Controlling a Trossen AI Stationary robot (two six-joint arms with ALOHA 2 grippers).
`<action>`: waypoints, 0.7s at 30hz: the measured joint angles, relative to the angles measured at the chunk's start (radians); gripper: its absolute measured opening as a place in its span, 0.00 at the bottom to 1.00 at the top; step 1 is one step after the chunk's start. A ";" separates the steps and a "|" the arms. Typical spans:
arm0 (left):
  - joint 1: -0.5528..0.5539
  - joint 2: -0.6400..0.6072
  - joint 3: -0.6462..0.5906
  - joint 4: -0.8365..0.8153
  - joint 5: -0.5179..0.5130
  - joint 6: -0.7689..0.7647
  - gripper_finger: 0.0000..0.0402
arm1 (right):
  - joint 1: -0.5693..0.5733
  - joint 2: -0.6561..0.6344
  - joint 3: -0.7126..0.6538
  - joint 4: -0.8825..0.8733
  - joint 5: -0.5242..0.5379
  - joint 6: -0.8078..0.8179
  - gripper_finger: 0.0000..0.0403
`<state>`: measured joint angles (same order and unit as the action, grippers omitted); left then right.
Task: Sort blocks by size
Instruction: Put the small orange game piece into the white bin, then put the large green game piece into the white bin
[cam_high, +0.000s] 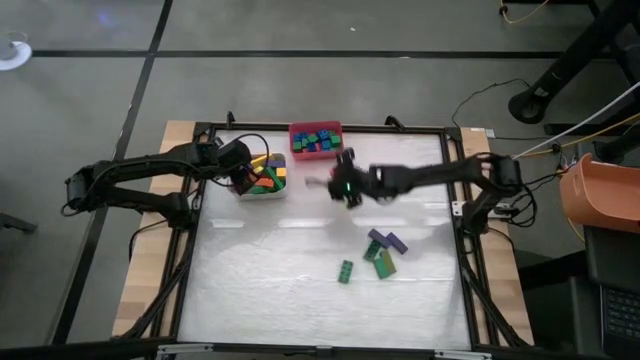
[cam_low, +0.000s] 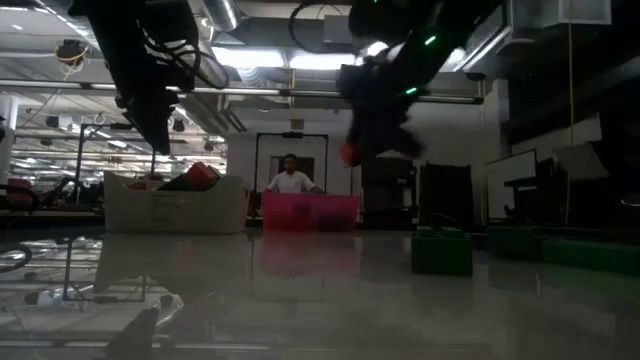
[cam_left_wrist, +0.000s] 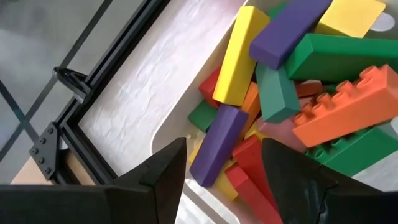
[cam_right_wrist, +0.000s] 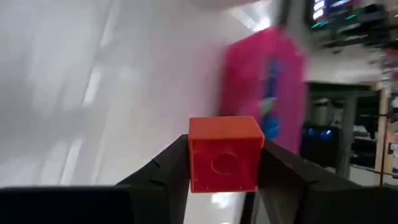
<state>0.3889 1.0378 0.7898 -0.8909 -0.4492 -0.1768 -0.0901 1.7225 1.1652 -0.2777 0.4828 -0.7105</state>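
Observation:
My right gripper (cam_high: 337, 186) hangs above the table's far middle, just short of the red bin (cam_high: 316, 139), shut on a small squarish orange-red block (cam_right_wrist: 224, 154). My left gripper (cam_left_wrist: 222, 163) is open and empty, hovering over the white bin (cam_high: 262, 178) full of long bars: purple (cam_left_wrist: 219, 144), yellow (cam_left_wrist: 240, 53), orange (cam_left_wrist: 346, 106), green. The red bin holds several short blue and green blocks. A few loose blocks lie on the table's right middle: two purple bars (cam_high: 387, 240), a green-yellow stack (cam_high: 385, 263), a green bar (cam_high: 345, 271). My right gripper pinches the orange-red block by two opposite side faces (cam_right_wrist: 191, 163) between its two fingers. The block's hollow underside faces the wrist camera. The block is lifted clear of the table, as the low view (cam_low: 350, 152) shows.
A black frame (cam_high: 470, 250) runs round the white table mat. A person (cam_low: 291, 178) sits beyond the far edge in the low view. Open mat lies toward the near edge and left of the loose blocks.

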 joint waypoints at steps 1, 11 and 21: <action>0.000 0.000 0.000 0.003 0.000 0.000 0.49 | -0.042 0.007 0.000 0.050 -0.044 -0.028 0.40; -0.022 0.000 0.000 0.020 0.001 -0.005 0.49 | -0.305 0.160 0.000 0.449 -0.304 -0.185 0.42; -0.082 0.000 0.000 0.063 0.002 0.001 0.49 | -0.364 0.225 -0.002 0.496 -0.239 -0.129 0.56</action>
<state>0.3073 1.0375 0.7902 -0.8280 -0.4468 -0.1757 -0.4536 1.9474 1.1633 0.2186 0.2435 -0.8391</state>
